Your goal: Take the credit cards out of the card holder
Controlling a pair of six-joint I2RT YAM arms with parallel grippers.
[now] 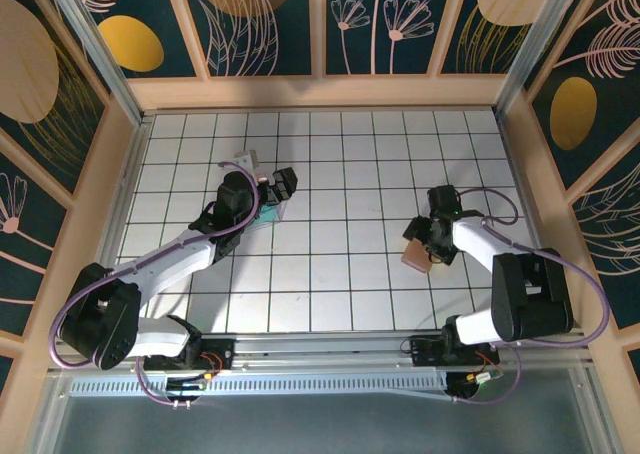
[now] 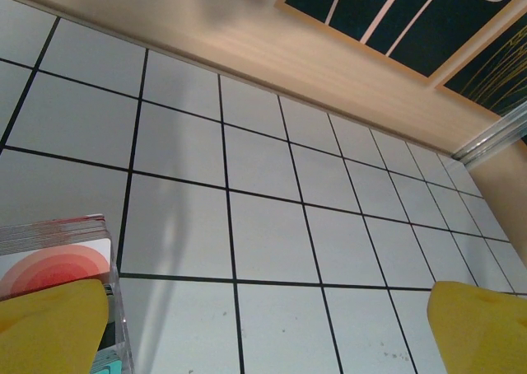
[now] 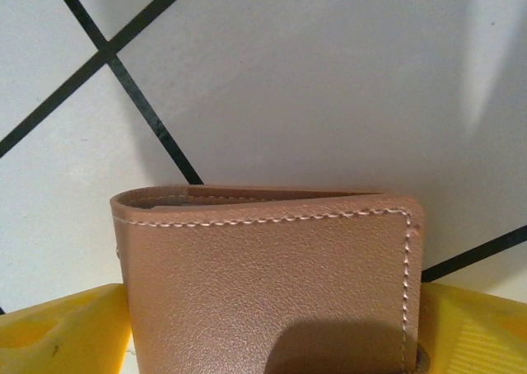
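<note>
**Card holder** [image 3: 272,283]: folded wallet of tan-brown leather with pale stitching along the edges. Closed, with a narrow slit between its two leaves along the far edge. Contents hidden. Sits right of centre, toward the near side of the white tiled table [image 1: 340,174]. Gripped at its two short ends between the yellow fingers [image 3: 58,337] of the right gripper [image 1: 425,246], jaws set wide to span it.

**Clear plastic box** [image 2: 62,250]: left of centre, about mid-depth. Holds a stack of thin cards, the top face printed with red concentric rings and a teal layer showing below. Lies just beside the left finger of the left gripper [image 2: 268,308], not grasped.

**Left gripper:** spread fully wide, nothing between the fingers, bare tiles beneath.

**Small pale flat piece** [image 1: 245,159]: on the table just beyond the left gripper. Too small to identify.
</note>
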